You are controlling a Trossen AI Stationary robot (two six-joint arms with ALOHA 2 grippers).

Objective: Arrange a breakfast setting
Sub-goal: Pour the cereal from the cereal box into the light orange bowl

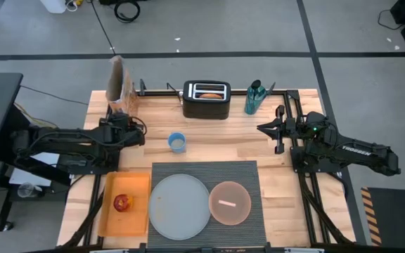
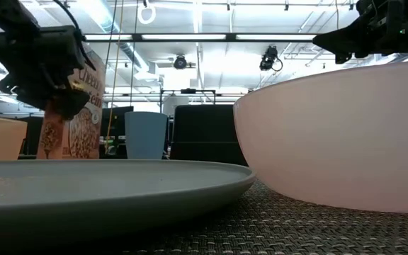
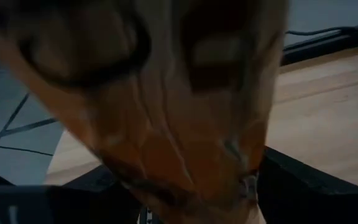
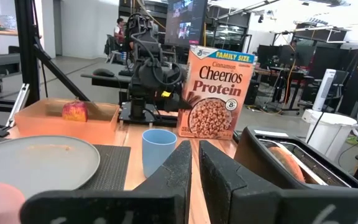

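Wooden worktop (image 1: 252,144), rear half largely bare between the two arms. Dark grey placemat (image 1: 248,176) at the front centre edge, carrying a large pale grey plate (image 1: 179,205) and, touching or just beside it toward the right arm, a pink bowl (image 1: 230,202) holding a pale spoon (image 1: 227,204). Orange tray (image 1: 136,184) at the front left corner, beside the placemat, containing one red apple (image 1: 123,203). Small blue cup (image 1: 177,143) stands alone behind the placemat with open room all round. Black toaster (image 1: 206,100) at the rear edge, centre, a bagel half (image 1: 210,95) in its slot; teal cup of utensils just to its right. Cheerios cereal box (image 1: 119,86) upright at the rear left corner; left gripper (image 1: 126,119) at its base, jaws part open around the box, which fills the left wrist view. Right gripper (image 1: 269,129) hovers over the rear right of the worktop, clear of all items, jaws pressed nearly together.
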